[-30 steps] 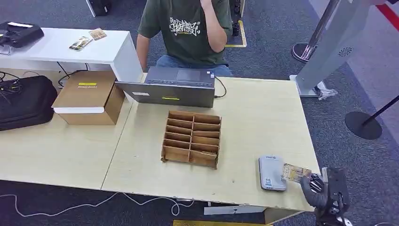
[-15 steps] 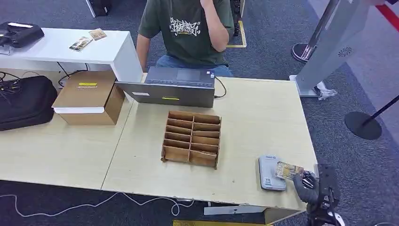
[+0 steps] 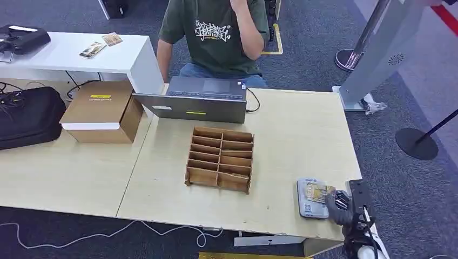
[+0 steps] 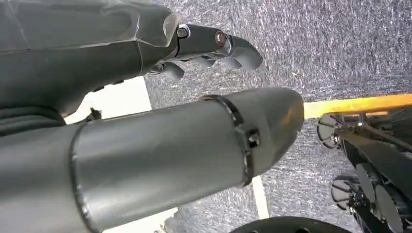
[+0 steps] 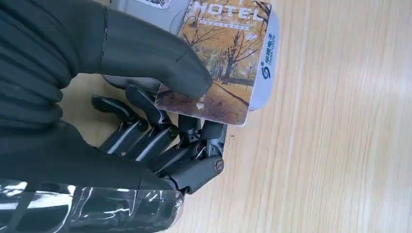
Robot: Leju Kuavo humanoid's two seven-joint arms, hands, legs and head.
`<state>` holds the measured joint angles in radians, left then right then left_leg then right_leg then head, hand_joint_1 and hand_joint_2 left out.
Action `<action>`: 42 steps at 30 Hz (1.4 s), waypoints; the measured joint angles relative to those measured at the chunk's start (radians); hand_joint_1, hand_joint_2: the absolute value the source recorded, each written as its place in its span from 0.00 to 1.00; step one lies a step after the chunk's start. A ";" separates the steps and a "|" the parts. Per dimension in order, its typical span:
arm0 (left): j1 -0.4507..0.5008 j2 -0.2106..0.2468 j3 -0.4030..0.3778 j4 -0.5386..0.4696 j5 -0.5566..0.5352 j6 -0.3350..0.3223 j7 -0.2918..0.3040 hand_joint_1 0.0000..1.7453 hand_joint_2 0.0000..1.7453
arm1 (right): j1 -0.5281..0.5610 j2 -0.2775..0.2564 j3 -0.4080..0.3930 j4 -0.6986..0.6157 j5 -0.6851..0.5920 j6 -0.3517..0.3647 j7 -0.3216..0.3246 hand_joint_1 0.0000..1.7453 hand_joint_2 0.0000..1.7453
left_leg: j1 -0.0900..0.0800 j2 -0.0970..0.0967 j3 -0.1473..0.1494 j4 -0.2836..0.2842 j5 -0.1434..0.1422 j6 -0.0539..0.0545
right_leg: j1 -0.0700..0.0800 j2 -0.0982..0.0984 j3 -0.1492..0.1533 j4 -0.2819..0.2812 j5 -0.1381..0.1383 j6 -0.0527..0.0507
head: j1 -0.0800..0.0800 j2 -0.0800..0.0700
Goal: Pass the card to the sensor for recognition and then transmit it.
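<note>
At the near right corner of the table (image 3: 302, 140) the right hand (image 3: 339, 202) reaches in from the edge, its dark fingers pointing toward the table's middle. It pinches the card (image 3: 316, 191) between the thick thumb on top and the darker fingers underneath; the right wrist view shows the thumb tip pressed on the printed face of the card (image 5: 221, 58), an autumn tree scene with the word "HOTEL" across one end. The card's far end lies over the sensor (image 3: 310, 198), a flat grey pad lying just inside the table's near edge, and whether card and pad actually touch cannot be told. Most of the sensor is covered by the card and the hand in the wrist view, where a pale curved rim with a small logo (image 5: 269, 53) peeks out.

The left hand (image 4: 214, 46) hangs beside the body above grey carpet, its fingers loosely curled with nothing in them; the hand's own thick thumb blocks much of that view.

Further in stands a wooden divider tray (image 3: 220, 158), then a laptop (image 3: 197, 99) and a cardboard box (image 3: 101, 110). A person in a green shirt (image 3: 216, 35) sits beyond, cut off by the frame.
</note>
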<state>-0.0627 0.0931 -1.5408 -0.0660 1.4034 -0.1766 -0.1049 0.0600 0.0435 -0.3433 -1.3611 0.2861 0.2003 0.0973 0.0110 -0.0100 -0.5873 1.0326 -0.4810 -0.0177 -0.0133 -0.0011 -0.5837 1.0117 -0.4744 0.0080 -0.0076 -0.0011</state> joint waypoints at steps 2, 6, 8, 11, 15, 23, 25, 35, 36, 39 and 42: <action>-0.001 0.003 0.000 0.000 -0.005 0.000 0.000 0.00 0.00 | -0.008 -0.017 0.014 0.013 0.012 0.007 0.006 1.00 1.00 | 0.000 0.000 0.000 0.000 0.000 0.000 | 0.000 0.000 0.000 0.000 0.000 0.000 | 0.000 0.000; -0.006 0.008 0.000 0.000 -0.021 0.001 0.002 0.00 0.00 | -0.028 -0.058 0.043 0.035 0.032 0.017 0.018 1.00 1.00 | 0.000 0.000 0.001 0.000 0.000 0.000 | 0.000 0.000 0.001 0.000 0.000 0.000 | 0.001 0.000; -0.008 0.010 0.000 0.000 -0.030 0.001 0.006 0.00 0.00 | -0.034 -0.082 0.061 0.044 0.040 0.023 0.025 1.00 1.00 | 0.000 0.000 0.002 0.000 0.000 0.000 | 0.000 0.000 0.002 0.000 0.000 0.000 | 0.000 0.000; -0.010 0.014 0.000 0.000 -0.036 0.000 0.010 0.00 0.00 | -0.040 -0.117 0.086 0.055 0.055 0.041 0.030 1.00 1.00 | 0.000 0.000 0.002 0.000 0.000 0.000 | 0.000 0.000 0.002 0.000 0.000 0.000 | 0.000 0.000; -0.010 0.017 0.000 0.000 -0.043 0.003 0.010 0.00 0.00 | -0.056 -0.163 0.126 0.068 0.069 0.090 0.051 1.00 1.00 | 0.000 0.002 0.003 0.000 0.000 0.000 | 0.000 0.001 0.002 0.000 0.000 0.000 | 0.000 0.000; -0.011 0.018 0.000 0.000 -0.051 0.006 0.010 0.00 0.00 | -0.088 -0.241 0.199 0.102 0.084 0.153 0.068 1.00 1.00 | 0.000 0.003 0.004 0.000 0.000 0.000 | 0.000 0.002 0.003 0.000 0.001 0.000 | 0.000 0.000; -0.011 0.018 0.000 0.000 -0.051 0.006 0.010 0.00 0.00 | -0.091 -0.261 0.213 0.110 0.079 0.164 0.062 1.00 1.00 | 0.000 0.003 0.004 0.000 0.000 0.000 | 0.000 0.002 0.004 0.000 0.001 0.001 | 0.000 0.000; -0.009 0.022 0.000 -0.001 -0.044 0.000 0.009 0.00 0.00 | -0.130 -0.314 0.282 0.158 0.029 0.165 0.048 1.00 1.00 | 0.000 0.004 0.005 0.000 0.000 0.000 | 0.000 0.003 0.004 0.000 0.001 0.001 | 0.000 0.000; -0.009 0.023 0.000 -0.001 -0.043 -0.001 0.009 0.00 0.00 | -0.131 -0.315 0.287 0.161 0.029 0.163 0.048 1.00 1.00 | 0.000 0.004 0.005 0.000 0.000 0.000 | 0.000 0.003 0.004 0.000 0.001 0.001 | 0.000 0.000; -0.008 0.024 0.000 -0.001 -0.042 -0.001 0.005 0.00 0.00 | -0.131 -0.319 0.293 0.163 0.023 0.155 0.047 1.00 1.00 | 0.000 0.004 0.005 0.000 0.000 0.000 | 0.000 0.003 0.004 0.000 0.001 0.001 | 0.000 0.000; -0.007 0.024 0.000 -0.001 -0.039 0.000 -0.002 0.00 0.00 | -0.130 -0.322 0.294 0.163 0.008 0.145 0.046 1.00 1.00 | 0.000 0.004 0.005 0.000 0.000 0.000 | 0.000 0.003 0.004 0.000 0.001 0.001 | 0.000 0.000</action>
<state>-0.0692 0.1167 -1.5408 -0.0671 1.3649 -0.1766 -0.1068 -0.0698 -0.2781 -0.0488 -1.1982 0.2945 0.3453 0.1431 0.0111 -0.0058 -0.5822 1.0329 -0.4810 -0.0176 -0.0132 0.0019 -0.5797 1.0116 -0.4733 0.0088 -0.0072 -0.0011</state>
